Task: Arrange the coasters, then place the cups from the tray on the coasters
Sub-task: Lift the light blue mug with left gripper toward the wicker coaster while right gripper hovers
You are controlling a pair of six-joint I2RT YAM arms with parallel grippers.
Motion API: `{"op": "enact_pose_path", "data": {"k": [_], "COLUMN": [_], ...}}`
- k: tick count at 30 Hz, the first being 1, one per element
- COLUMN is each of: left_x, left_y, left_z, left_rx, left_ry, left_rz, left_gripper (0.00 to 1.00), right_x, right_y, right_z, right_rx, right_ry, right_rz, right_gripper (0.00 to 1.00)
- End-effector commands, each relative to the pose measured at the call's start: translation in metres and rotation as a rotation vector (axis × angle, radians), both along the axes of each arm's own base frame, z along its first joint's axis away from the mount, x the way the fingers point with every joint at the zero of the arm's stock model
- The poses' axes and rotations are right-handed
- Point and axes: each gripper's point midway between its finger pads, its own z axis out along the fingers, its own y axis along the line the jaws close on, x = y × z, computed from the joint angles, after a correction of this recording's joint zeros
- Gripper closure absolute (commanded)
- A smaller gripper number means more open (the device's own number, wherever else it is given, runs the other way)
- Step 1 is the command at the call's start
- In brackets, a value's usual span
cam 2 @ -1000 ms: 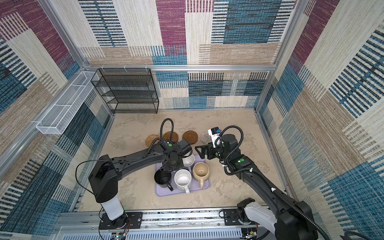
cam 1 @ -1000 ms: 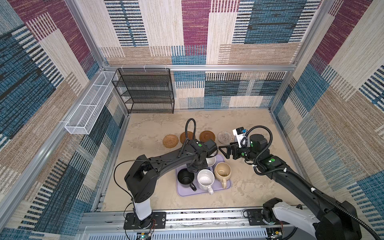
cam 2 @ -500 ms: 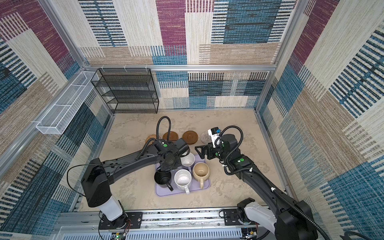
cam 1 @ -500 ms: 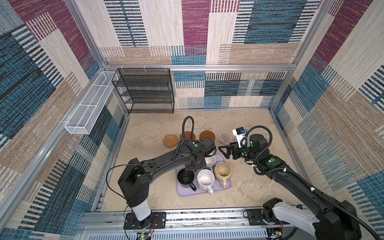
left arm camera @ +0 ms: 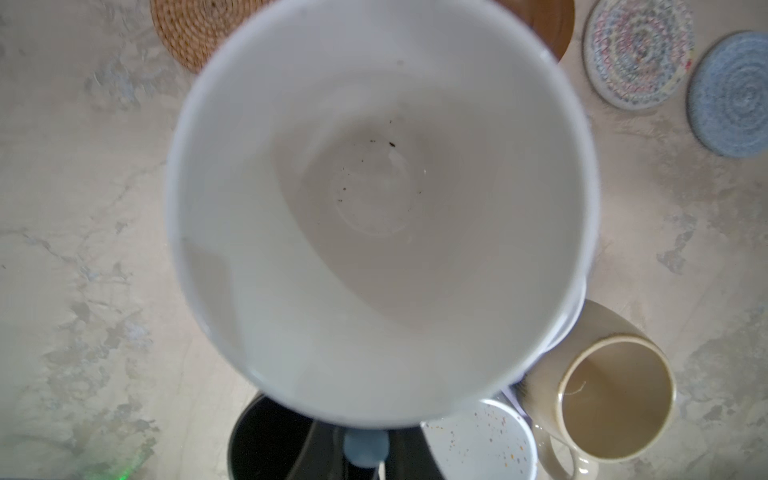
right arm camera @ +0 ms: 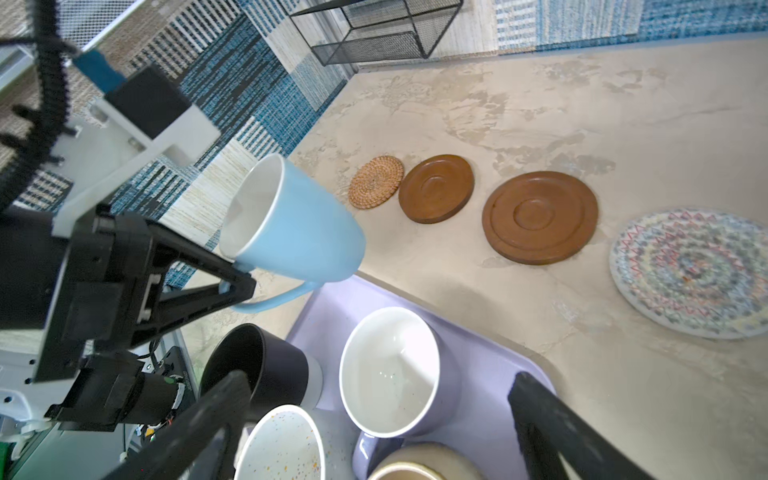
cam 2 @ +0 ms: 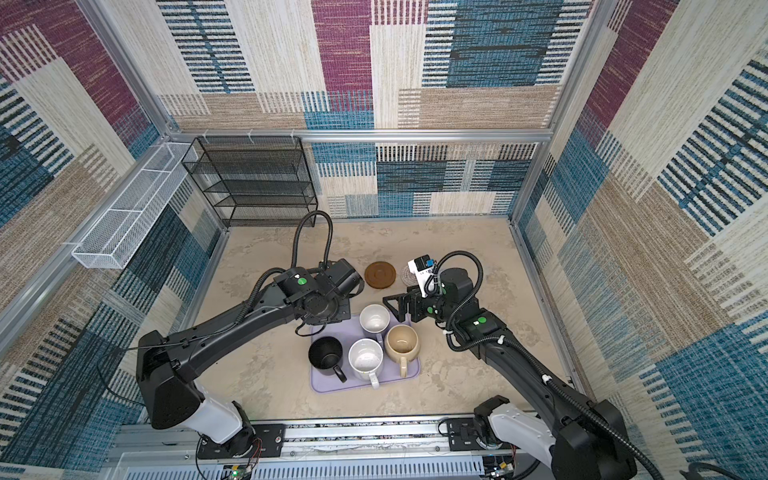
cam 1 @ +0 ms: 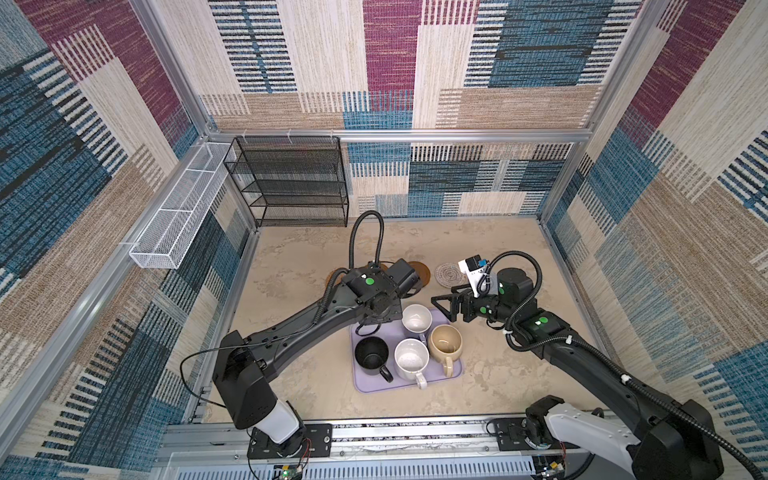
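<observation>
My left gripper [right arm camera: 232, 286] is shut on the handle of the light blue cup [right arm camera: 291, 224], holding it tilted in the air off the lavender tray's [right arm camera: 490, 361] far left corner. The cup fills the left wrist view [left arm camera: 374, 199]; in both top views my arm hides it. On the tray stand the lavender [cam 1: 417, 318], black [cam 1: 371, 352], speckled white [cam 1: 411, 359] and beige [cam 1: 445, 343] cups. My right gripper [cam 1: 442, 305] hangs open just right of the lavender cup. Beyond the tray lie the coasters in a row: rattan [right arm camera: 376, 181], two brown [right arm camera: 436, 189] [right arm camera: 540, 217], white crochet [right arm camera: 690, 272], grey-blue [left arm camera: 731, 93].
A black wire shelf [cam 1: 291, 183] stands at the back left corner. A white wire basket [cam 1: 178, 216] hangs on the left wall. Patterned walls close the table in on three sides.
My left wrist has moved up and a little away from the tray with the blue cup in its grip. The right arm has moved slightly left.
</observation>
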Motion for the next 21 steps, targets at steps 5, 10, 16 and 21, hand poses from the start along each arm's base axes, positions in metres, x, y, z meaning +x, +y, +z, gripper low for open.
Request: {"op": "enact_pose_path", "data": {"k": [5,10,16,21], "left_x": [0.024,0.032,0.066,0.094], "left_y": [0.037,0.048,0.067,0.086], "left_z": [0.054,0.062,0.052,0.036], "left_rx": [0.085,0.056,0.053,0.06], "left_ry": [-0.184,-0.187,-0.176,-0.143], "left_rz": [-0.112,-0.157,-0.175,-0.119], "left_gripper": [1.0,1.0,1.0,1.0], "right_x": [-0.011,-0.001,0.017,0.043], "right_y": [0.034,0.056,0.082,0.099], "right_z": [0.037,0.049,0.056,0.041], "right_rx": [0.058,0.071,0.079,0.054], "right_ry": [-0.087,-0.1,-0.112,-0.077], "right_rz": [0.122,0.151,0.186,0.176], "right_gripper": [0.0,0.0,0.0,0.0]}}
